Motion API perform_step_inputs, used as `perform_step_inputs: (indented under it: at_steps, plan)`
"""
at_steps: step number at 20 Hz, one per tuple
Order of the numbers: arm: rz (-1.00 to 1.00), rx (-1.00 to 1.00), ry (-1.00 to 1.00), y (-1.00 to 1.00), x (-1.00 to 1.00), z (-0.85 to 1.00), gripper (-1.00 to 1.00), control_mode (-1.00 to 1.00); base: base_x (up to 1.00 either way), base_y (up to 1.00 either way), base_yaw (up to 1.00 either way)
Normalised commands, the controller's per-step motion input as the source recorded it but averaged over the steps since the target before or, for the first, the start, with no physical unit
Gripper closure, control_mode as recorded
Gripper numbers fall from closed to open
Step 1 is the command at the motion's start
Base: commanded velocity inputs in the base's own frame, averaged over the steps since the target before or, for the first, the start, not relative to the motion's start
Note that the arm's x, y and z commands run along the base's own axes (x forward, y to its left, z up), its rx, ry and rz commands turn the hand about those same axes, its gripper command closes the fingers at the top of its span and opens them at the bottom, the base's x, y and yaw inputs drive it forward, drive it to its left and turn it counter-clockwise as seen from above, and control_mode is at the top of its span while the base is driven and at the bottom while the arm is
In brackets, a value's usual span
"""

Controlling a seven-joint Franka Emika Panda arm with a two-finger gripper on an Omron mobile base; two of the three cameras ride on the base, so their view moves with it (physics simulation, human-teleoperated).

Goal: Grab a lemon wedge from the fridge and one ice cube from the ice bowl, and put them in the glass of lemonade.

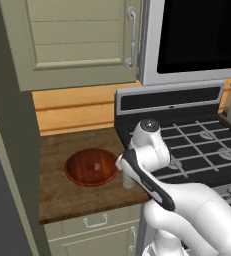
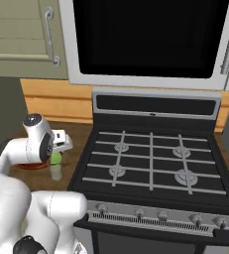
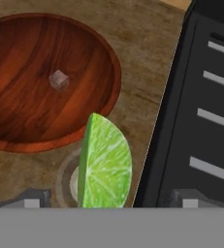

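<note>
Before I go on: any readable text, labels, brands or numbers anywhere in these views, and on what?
None can be read.
Stove: its knobs and back panel carry no legible marks.
Microwave: plain dark door, no brand visible.
Ice bowl, lemon wedge, cabinets: unmarked.

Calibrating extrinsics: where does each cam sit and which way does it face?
Left base view: behind the arm on its left, looking forward and down at the round reddish-brown wooden bowl and black gas stove; white arm rises lower right.
Right base view: behind on the right, facing the stove; arm lower left.
Hand view: on the hand, looking down past the open pincer at the bright green lemon wedge over the clear glass tumbler.
Shared: bowl, stove.
</note>
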Motion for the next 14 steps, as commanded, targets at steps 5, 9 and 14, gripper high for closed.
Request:
perform_step_inputs:
  at_steps: [5,9,14]
  plan:
    - [0.00,0.06,-0.04,-0.15,-0.14,0.10,-1.00,-1.00,0.00,0.00,0.00]
    - [0.00,0.04,-0.04,-0.03,-0.20,0.14,-1.00,-1.00,0.00,0.00,0.00]
    - [0.00,0.04,-0.17,0.06,-0.36,0.63,-1.00,-1.00,0.00,0.00,0.00]
